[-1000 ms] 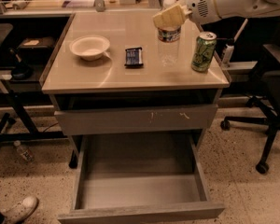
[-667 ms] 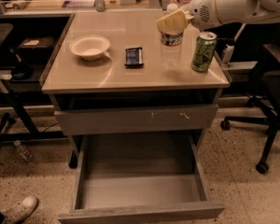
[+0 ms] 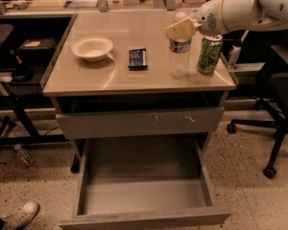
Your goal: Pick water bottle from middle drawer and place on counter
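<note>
The water bottle (image 3: 178,56), clear with a white cap and pale label band, stands upright near the counter's (image 3: 134,78) right side, its base on or just above the beige top. My gripper (image 3: 180,28) reaches in from the upper right; its tan fingers (image 3: 175,30) are closed around the bottle's neck, below the cap. The middle drawer (image 3: 144,195) is pulled out wide below, and its grey inside holds nothing.
A green soda can (image 3: 210,54) stands just right of the bottle. A white bowl (image 3: 92,48) and a dark packet (image 3: 138,58) sit to its left. A scratched grey drawer front (image 3: 139,122) is above the open drawer. An office chair (image 3: 278,104) is right. A small bottle (image 3: 25,155) and a shoe (image 3: 20,214) lie on the floor, left.
My gripper and the water bottle have moved slightly right and down together, so the bottle's base now sits lower on the counter, beside the can.
</note>
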